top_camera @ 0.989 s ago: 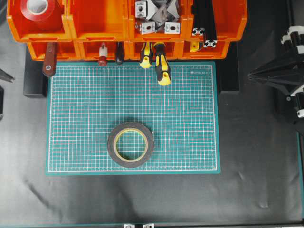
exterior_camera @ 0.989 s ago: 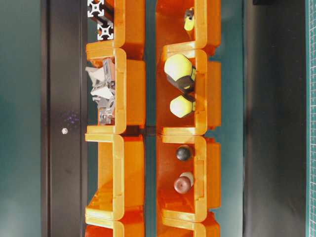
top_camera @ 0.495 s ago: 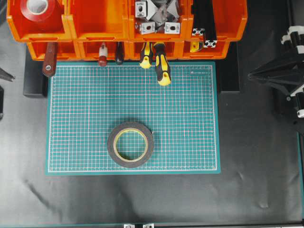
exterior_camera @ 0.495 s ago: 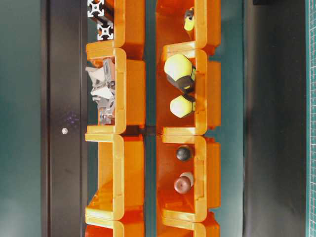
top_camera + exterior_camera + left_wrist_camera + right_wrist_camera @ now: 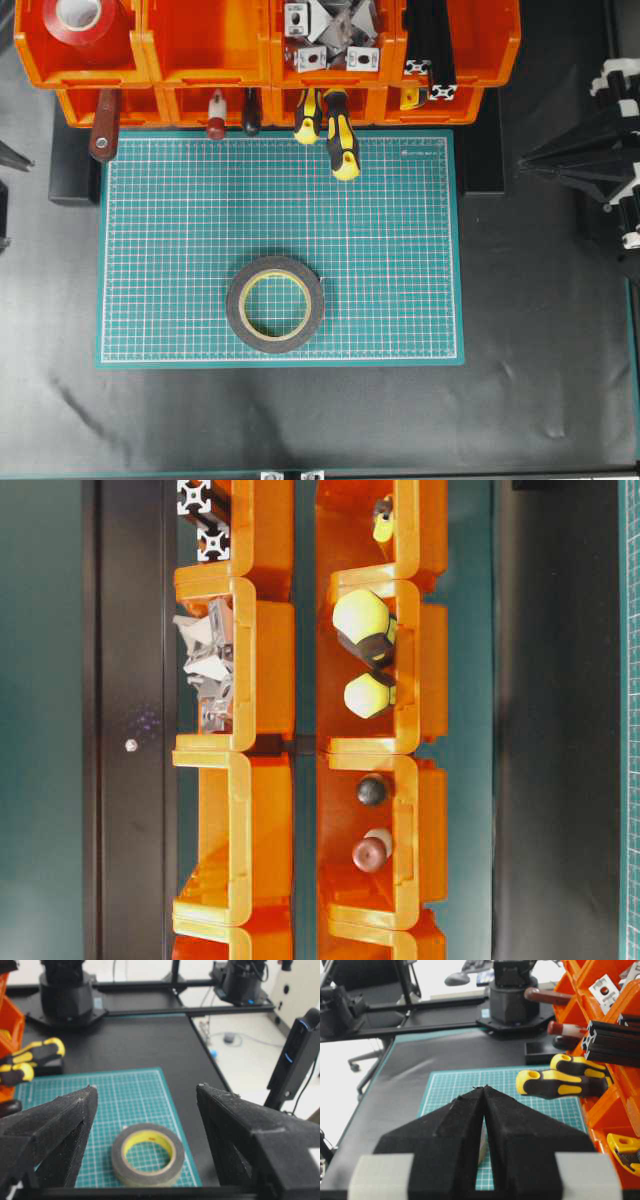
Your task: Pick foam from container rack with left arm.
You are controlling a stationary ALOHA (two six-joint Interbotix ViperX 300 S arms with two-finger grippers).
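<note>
The foam (image 5: 275, 304) lies flat on the mat (image 5: 400, 250), well clear of the rack (image 5: 200, 60); left gripper (image 5: 145, 1095) gapes empty, right gripper (image 5: 484, 1091) pinched closed; a flat roll may slide or slip the jaws.
</note>
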